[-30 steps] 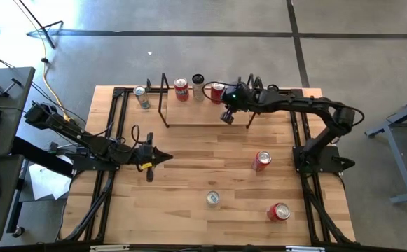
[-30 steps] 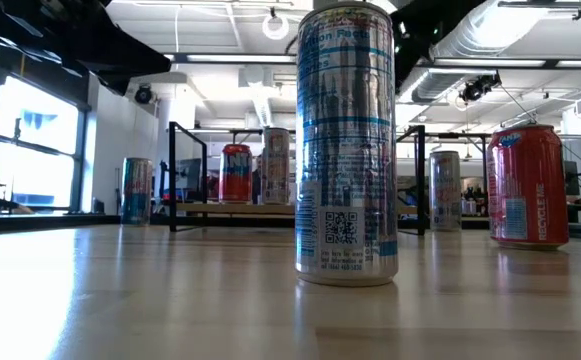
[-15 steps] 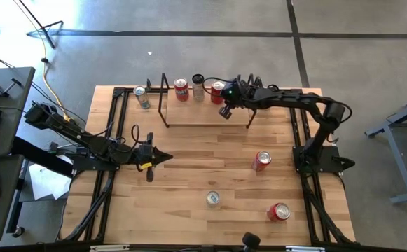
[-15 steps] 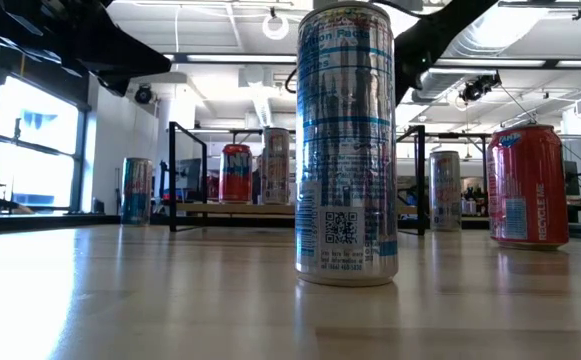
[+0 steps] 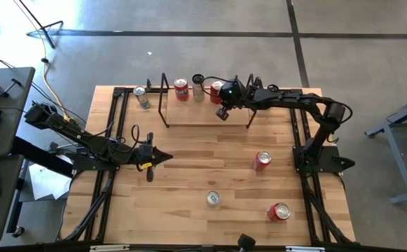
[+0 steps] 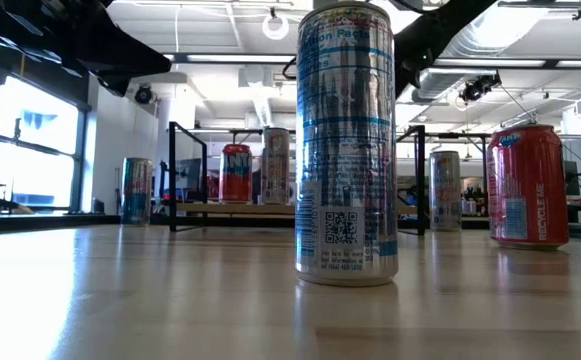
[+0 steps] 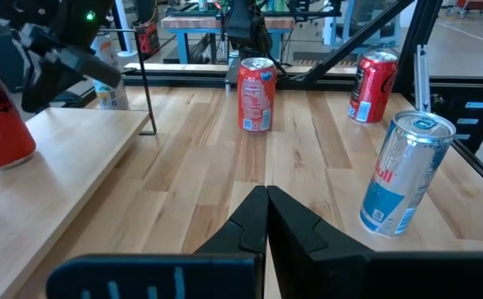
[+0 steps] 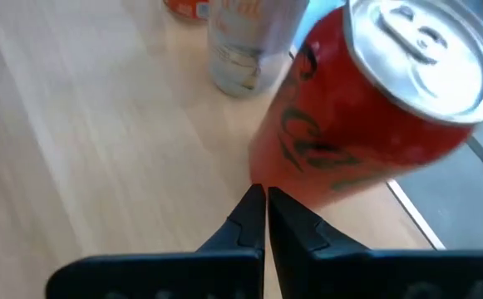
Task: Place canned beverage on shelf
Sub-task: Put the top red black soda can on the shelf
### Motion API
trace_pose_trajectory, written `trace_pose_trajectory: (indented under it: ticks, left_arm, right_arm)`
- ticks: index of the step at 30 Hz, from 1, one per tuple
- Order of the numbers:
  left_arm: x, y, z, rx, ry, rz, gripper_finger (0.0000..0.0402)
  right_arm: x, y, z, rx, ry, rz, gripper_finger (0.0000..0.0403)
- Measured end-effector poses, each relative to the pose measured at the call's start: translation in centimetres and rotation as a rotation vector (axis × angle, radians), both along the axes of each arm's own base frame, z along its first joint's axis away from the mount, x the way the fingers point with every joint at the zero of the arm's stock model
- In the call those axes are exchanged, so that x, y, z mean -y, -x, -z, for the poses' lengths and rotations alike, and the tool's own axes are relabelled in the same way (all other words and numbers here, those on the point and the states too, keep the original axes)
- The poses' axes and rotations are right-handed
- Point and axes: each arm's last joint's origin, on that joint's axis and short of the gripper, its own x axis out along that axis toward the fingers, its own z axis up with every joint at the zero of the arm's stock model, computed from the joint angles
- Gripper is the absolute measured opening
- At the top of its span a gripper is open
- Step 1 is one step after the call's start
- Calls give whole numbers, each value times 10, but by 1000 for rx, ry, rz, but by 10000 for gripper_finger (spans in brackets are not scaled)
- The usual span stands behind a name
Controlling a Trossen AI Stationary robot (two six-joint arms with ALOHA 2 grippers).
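Three cans on light-wood shelf [image 5: 189, 110], black wire ends, right claw [image 5: 222, 114] together, left claw [image 5: 162, 158] together

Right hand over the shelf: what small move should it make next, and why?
Probably keep it at the shelf and nudge the red can there a little. The right hand is shut on nothing, beside a red can already on the board with two others, while four cans remain on the open table. The left hand waits shut at the table's left.

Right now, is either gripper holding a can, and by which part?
Nothing is held. The right gripper is shut and empty beside a red can on the shelf; the left gripper is shut, empty.
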Motion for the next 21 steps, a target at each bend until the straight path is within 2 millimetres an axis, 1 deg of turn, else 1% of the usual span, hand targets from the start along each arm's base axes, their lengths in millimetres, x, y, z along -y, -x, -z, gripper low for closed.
trace_pose_trajectory:
  ticks: [6, 11, 17, 21]
  left_arm:
    - [0, 0, 0, 1, 6, -1, 0]
    - [0, 0, 0, 1, 7, -2, 0]
    - [0, 0, 0, 0, 8, -2, 0]
    - [0, 0, 0, 1, 8, -2, 0]
  right_arm:
    - [5, 4, 2, -30, 19, 49, 0]
    - [12, 2, 6, 3, 11, 84, 0]
    - [14, -5, 15, 26, 0, 61, 0]
    - [13, -5, 14, 48, -35, 20, 0]
